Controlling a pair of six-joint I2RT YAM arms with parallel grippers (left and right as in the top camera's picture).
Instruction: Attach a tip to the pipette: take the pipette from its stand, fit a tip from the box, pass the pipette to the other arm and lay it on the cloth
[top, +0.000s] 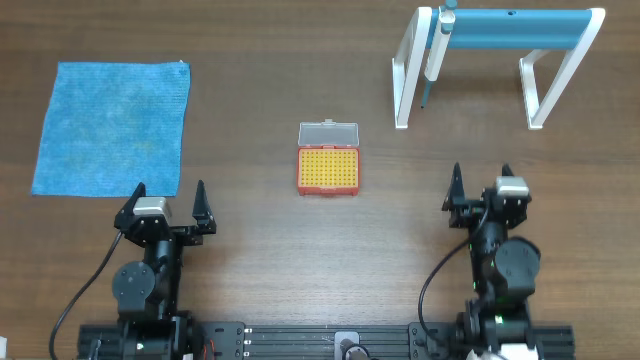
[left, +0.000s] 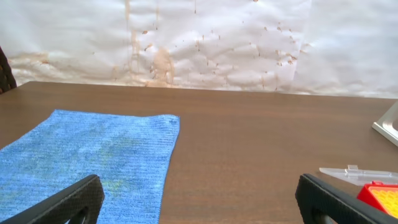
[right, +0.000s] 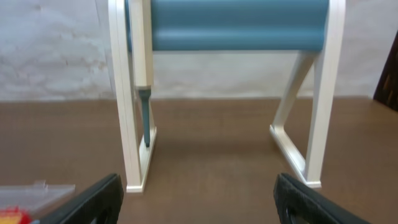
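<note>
Left gripper (top: 170, 188) and right gripper (top: 481, 172) both gape empty; I reckon a skewed grab could jam the pipette (right: 144, 115) against its stand (top: 510, 30).

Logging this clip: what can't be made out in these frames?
- Pipette: upper end cut off by the right wrist view's edge; details too small in the top view.
- Tip box: single tips too small from above; cut off by the edge in both wrist views.
- Cloth: near part cut off, left wrist view.
</note>
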